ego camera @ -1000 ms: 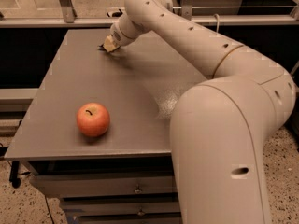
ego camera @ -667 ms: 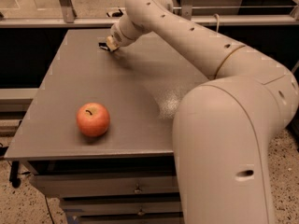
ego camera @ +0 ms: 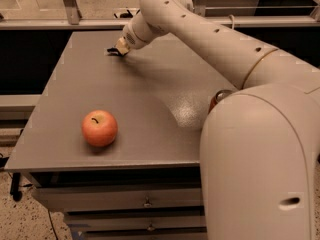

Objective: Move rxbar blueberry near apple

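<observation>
My gripper (ego camera: 118,47) sits low at the table's (ego camera: 150,134) far left; whether it is open or grasping, I cannot tell. The dark sliver at its tip is, I judge, the bar (ego camera: 111,50). The apple (ego camera: 99,128) lies well apart, nearer and slightly left.

Grey table (ego camera: 150,129), drawers (ego camera: 115,200) below; speckled floor (ego camera: 17,220), possibly terrazzo.

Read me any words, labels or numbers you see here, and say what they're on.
None can be read.
The rxbar blueberry, a dark sliver at the gripper on the table's far side: markings too small.
The red can behind the arm: mostly hidden, label unreadable.
The apple: no sticker visible.
</observation>
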Action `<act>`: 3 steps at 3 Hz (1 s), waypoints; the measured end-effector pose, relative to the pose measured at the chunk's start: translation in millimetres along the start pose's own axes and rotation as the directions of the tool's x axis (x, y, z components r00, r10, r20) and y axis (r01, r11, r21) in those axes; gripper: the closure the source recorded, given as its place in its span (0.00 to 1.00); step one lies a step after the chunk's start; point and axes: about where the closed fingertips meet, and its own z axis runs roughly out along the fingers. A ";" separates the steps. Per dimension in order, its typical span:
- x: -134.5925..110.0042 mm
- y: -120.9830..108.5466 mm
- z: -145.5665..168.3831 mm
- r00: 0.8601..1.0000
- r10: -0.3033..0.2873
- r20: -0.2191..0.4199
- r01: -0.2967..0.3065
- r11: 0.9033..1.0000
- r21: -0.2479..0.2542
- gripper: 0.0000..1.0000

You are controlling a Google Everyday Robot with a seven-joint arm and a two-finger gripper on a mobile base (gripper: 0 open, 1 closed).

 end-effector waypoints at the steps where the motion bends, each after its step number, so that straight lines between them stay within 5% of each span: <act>1: -11.5 -3.5 -27.3 0.999 -0.034 0.035 0.034 0.999 0.015 1.00; 3: 2.9 15.9 -85.6 0.997 -0.050 0.051 0.051 0.999 -0.012 1.00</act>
